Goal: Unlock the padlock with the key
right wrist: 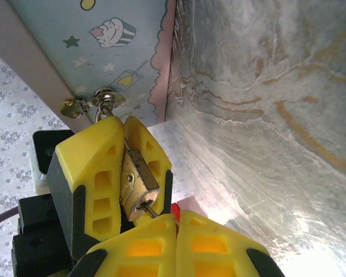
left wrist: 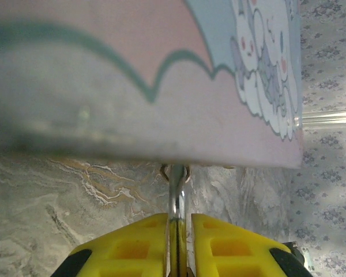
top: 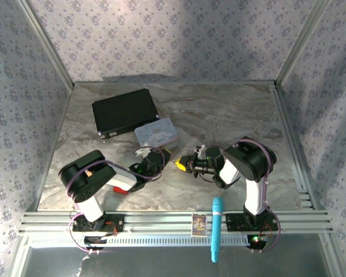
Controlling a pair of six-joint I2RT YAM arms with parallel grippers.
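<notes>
Right wrist | I see left claw (right wrist: 125, 124) pinching padlock (right wrist: 137, 183) | right claw (right wrist: 176, 222) pinching key (right wrist: 148, 210) touching its base | bench (right wrist: 265, 115) middle, beside tin (right wrist: 121, 52)

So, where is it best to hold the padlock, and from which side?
Pinch the padlock across its flat brass sides, coming from beside it, as the left end effector does: that leaves its bottom end open, where the key enters.

Marbled grey tabletop (top: 219, 115) between floral-papered walls (top: 173, 34), aluminium rail (top: 161, 219) along the near edge.
</notes>
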